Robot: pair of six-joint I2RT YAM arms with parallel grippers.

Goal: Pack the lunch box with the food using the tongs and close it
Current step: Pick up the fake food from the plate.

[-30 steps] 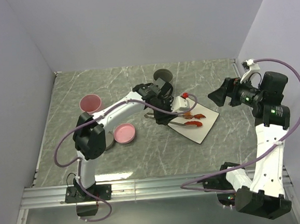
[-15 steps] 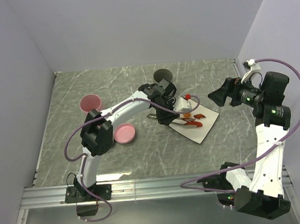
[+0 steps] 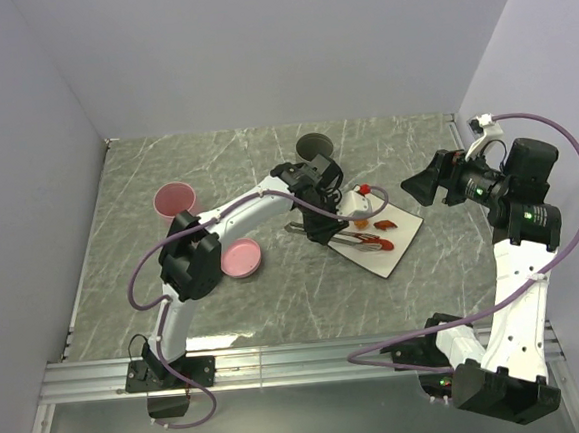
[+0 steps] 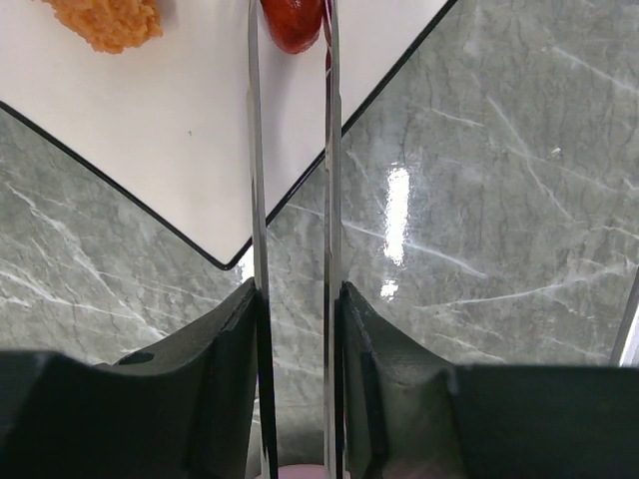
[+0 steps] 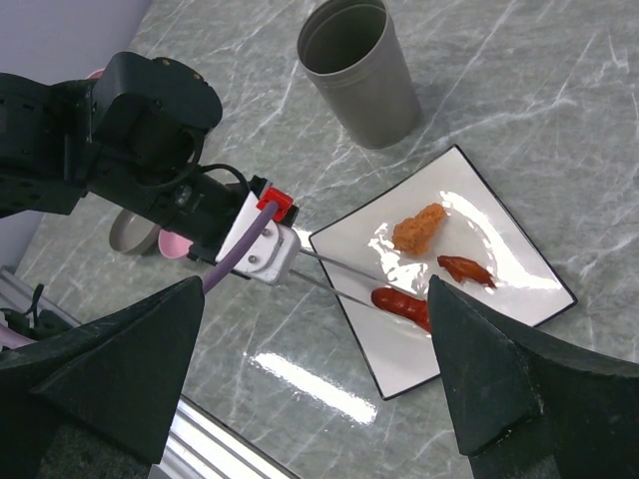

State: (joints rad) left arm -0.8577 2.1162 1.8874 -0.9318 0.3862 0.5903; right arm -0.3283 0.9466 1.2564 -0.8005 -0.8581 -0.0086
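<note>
My left gripper is shut on the slim grey tongs, one arm pressed against each finger. The tongs reach over the white square plate, their tips either side of the red sausage. An orange-brown fried piece and a small red piece also lie on the plate. The pink round lunch box stands far left, with a second pink round part nearer the arm. My right gripper hangs open and empty above the plate's right side.
A grey cup stands behind the plate. The marble table is walled in on the left, back and right. A metal rail runs along the near edge.
The left gripper has narrowed on the tongs, bringing their arms closer together around the sausage. The left arm has shifted slightly right. The right arm has stayed still.
</note>
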